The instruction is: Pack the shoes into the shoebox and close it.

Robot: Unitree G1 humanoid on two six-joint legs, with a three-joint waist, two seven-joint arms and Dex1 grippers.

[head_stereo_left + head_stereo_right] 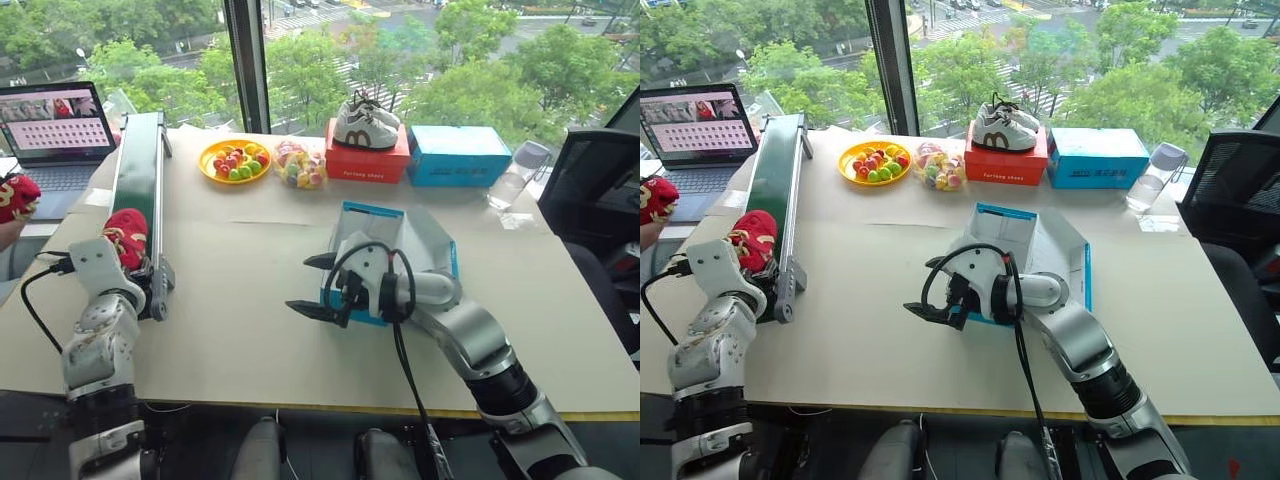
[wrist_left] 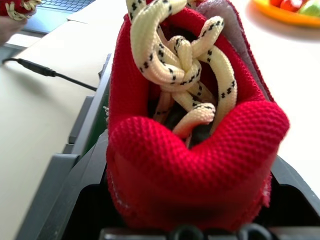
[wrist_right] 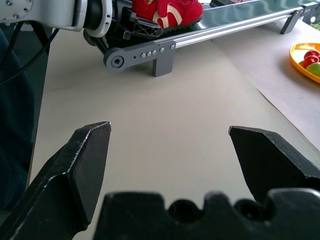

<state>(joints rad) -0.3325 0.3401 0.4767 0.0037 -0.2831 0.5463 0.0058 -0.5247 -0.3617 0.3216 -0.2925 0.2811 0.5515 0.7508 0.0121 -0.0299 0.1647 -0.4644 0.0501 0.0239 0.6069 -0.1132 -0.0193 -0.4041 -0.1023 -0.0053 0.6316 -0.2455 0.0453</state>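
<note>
The right gripper (image 3: pixel 170 145) is held with its fingers spread wide and empty above bare worktop, pointing toward the left edge, just left of the shoebox (image 1: pixel 432 255). The shoebox is seen open near the middle of the worktop (image 1: pixel 250 320), its pale inside exposed and its flap lid raised on the right side. The left gripper (image 3: pixel 142 27) is set at the heel of a red shoe (image 2: pixel 190 125) that rests on the near end of a conveyor belt (image 1: pixel 138 170) along the left edge; whether its fingers are pinching the shoe or merely bracketing it cannot be told. The second red shoe (image 1: pixel 17 196) is seen off the left edge, held by a person's hand (image 1: pixel 8 232). Along the far edge are noted a yellow plate of fruit (image 1: pixel 233 160), a bag of coloured sweets (image 1: pixel 299 165), a red box (image 1: pixel 367 160) bearing white sneakers (image 1: pixel 365 124), a blue lettered box (image 1: pixel 460 155) and a clear bottle (image 1: pixel 520 172). A laptop (image 1: pixel 55 130) stands beyond the far-left corner. The worktop is covered in pale beige sheeting; behind it, large windows give onto trees and a street.
</note>
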